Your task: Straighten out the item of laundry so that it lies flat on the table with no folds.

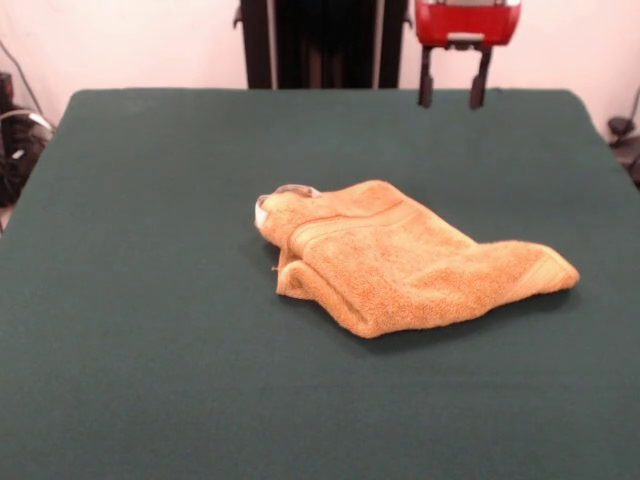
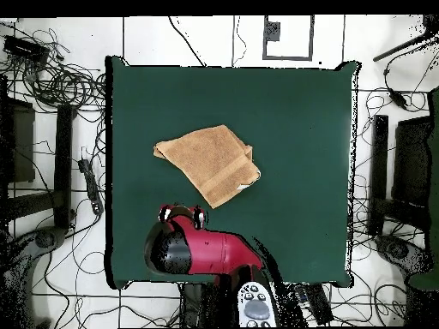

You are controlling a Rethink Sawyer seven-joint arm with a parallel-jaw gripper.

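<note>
Towel: the orange-tan terry towel [image 1: 400, 255] lay folded over on itself near the middle of the table, not spread flat.
Towel layers: in the front view one layer sat on top of another, with a rolled fold along the camera-side left edge and a thick doubled edge facing the camera.
Towel shape: from the front it was a lopsided wedge, with one corner reaching out to the picture's right and a rounded bunch at the upper left.
Towel from above: in the overhead view the towel [image 2: 208, 163] read as a slanted four-sided patch, its long axis running from upper left to lower right.
Woven band: a ribbed band crossed the upper layer near the far-left part in the front view.
Tag: a small white tag [image 1: 262, 212] showed at the towel's upper-left end in the front view, and as a pale spot at its right corner from above.
Table: the dark green cloth table [image 1: 150, 350] lay bare on all sides of the towel, with wide margins all round.
Gripper: the gripper [image 1: 453, 90] hung at the table's far side in the front view, up in the air and well apart from the towel; its two dark fingers stood spread with a clear gap and nothing between them.
Arm: from above, the red and black arm [image 2: 210, 250] lay over the table's robot-side edge, with the gripper [image 2: 181, 212] just short of the towel.
Surroundings: cables and dark stands lay on the floor round the table in the overhead view.
</note>
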